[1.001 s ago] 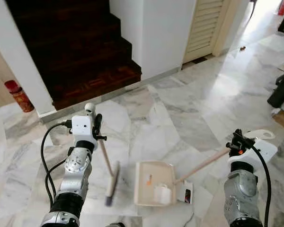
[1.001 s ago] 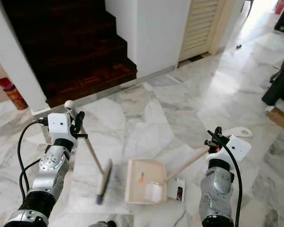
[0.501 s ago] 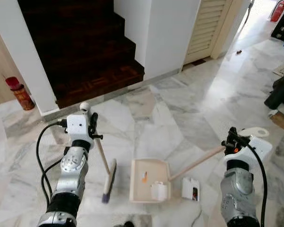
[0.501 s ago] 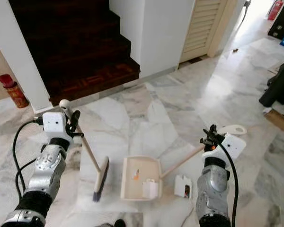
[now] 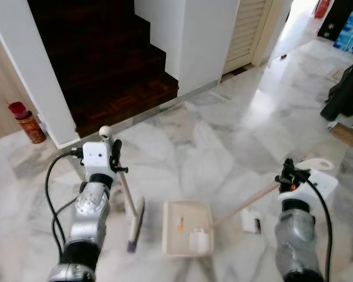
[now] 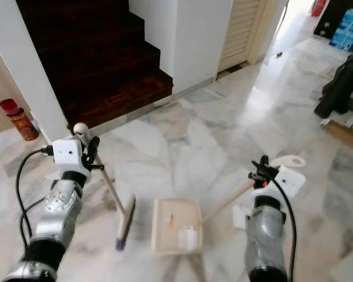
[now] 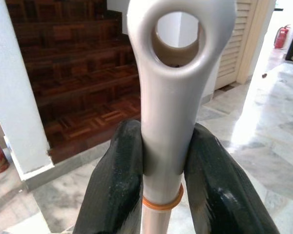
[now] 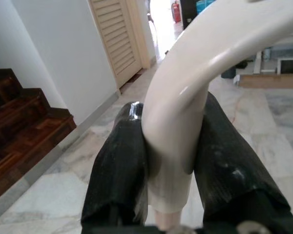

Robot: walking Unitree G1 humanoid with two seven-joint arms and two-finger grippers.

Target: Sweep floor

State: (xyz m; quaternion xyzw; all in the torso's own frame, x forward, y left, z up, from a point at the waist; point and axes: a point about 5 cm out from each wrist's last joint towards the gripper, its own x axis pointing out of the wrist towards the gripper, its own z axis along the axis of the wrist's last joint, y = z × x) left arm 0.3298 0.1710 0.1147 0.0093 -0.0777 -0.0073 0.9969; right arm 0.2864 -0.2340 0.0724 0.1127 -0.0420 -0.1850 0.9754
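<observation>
On the move. Left gripper (image 7: pixel 163 161) clamps the broom (image 5: pixel 133 220) handle, brush on the floor lower centre-left. Right gripper (image 8: pixel 168 146) pinches the dustpan (image 5: pixel 186 228) handle; pan sits lower centre, scraps inside. Next: carry the loaded pan away.

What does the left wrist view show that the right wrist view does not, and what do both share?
Left wrist view: the left gripper clamped on the grey broom handle with its hanging hole and orange ring.

Right wrist view: the right gripper clamped on the cream curved dustpan handle.

Both: dark wooden stairs, louvred door, marble floor.
</observation>
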